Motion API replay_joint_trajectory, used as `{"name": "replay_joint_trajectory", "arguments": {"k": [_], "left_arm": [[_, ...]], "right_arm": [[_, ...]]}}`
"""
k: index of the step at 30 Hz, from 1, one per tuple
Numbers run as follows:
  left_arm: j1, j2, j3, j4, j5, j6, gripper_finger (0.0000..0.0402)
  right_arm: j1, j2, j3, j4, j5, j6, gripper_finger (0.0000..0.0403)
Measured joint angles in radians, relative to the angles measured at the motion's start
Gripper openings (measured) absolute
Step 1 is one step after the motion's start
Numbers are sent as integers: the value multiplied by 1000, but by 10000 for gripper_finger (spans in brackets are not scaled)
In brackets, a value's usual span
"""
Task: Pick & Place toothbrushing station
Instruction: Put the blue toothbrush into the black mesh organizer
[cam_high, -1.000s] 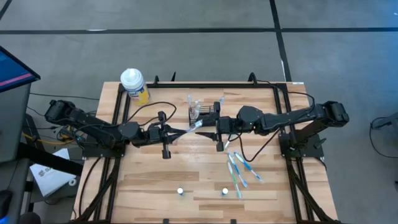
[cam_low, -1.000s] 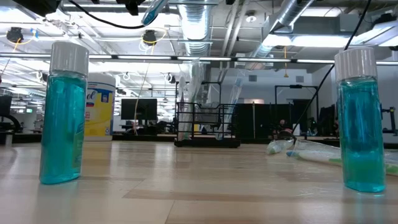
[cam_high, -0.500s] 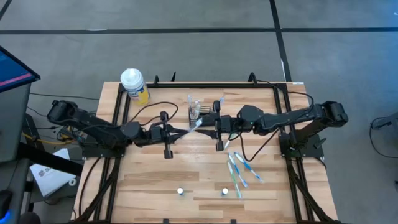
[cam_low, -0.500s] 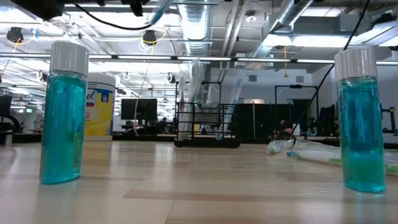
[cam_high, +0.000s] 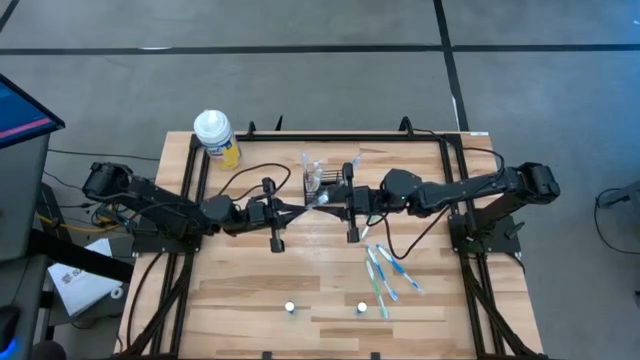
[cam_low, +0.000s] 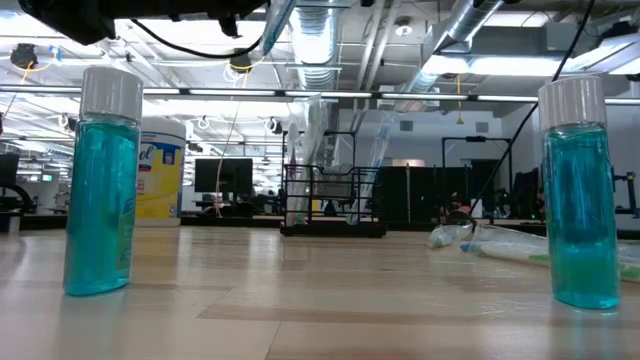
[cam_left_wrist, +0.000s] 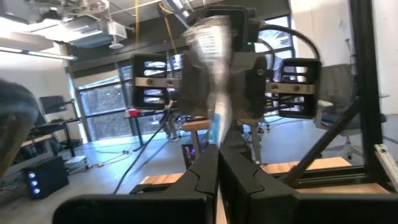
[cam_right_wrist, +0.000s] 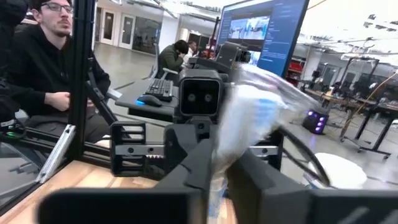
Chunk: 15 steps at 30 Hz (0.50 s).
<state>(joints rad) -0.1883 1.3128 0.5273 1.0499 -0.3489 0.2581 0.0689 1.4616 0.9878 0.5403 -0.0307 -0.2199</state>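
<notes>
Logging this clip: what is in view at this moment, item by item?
Table: one, pale wood, under both arms.
Wire-mesh holder: one, black, far-centre of the table.
Wipes bottle: one, yellow with a white cap, far-left corner.
Teal bottles: two, white caps, upright near the front edge.
Loose toothbrushes: several, blue and white, lying right of centre.
Packaged toothbrush: one, clear wrap with blue, held above mid-table.
Person: one, dark top, seated beyond the table; another sits at a desk behind.
Left gripper: shut on the packaged toothbrush.
Right gripper: closed on the same packaged toothbrush, facing the left one.
</notes>
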Motion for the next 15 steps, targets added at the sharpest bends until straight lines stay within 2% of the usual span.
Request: {"name": "replay_joint_trajectory", "arguments": {"k": [4, 9, 15], "left_arm": [[0, 0, 0, -3, 4, 0, 0], [0, 0, 0, -6, -39, -3, 2], [-2, 0, -1, -16, -95, 0, 25]], "right_arm": [[1, 0, 0, -8, 3, 0, 14], [-14, -1, 0, -19, 3, 3, 8], [-41, -2, 0, -74, 4, 37, 5]]}}
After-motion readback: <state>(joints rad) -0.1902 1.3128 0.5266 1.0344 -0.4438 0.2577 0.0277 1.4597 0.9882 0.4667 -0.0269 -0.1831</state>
